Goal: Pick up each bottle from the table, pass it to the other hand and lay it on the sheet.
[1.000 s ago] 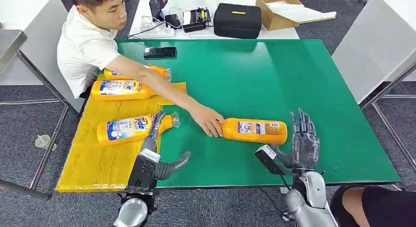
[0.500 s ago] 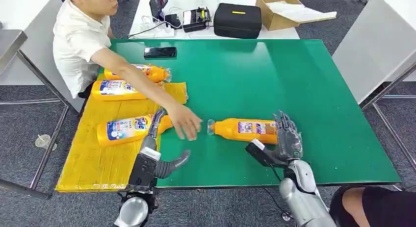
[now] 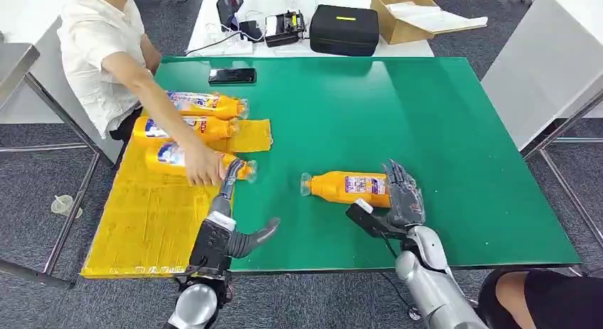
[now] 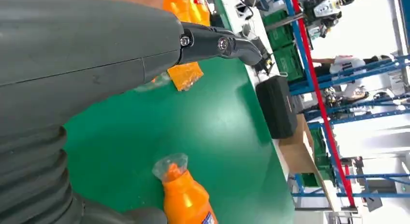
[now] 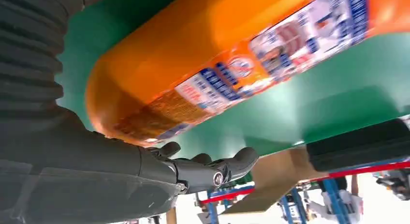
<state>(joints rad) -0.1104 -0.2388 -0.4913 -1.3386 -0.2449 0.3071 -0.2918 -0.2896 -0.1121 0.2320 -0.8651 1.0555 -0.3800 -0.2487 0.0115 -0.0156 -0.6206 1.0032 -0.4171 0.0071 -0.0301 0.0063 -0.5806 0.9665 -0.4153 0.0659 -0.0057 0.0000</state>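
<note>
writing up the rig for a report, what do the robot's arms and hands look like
Both arms are silver metal with rounded joint housings: the left arm and the right arm. The left hand is dark grey with a boxy grey back, a thick grey thumb and darker slim fingers. The right hand matches it. The wrist views show grey ribbed covers behind each hand.

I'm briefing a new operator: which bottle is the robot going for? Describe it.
On the green table, right of the yellow sheet, one orange bottle lies alone, at the right hand. The others lie together on the sheet.
</note>
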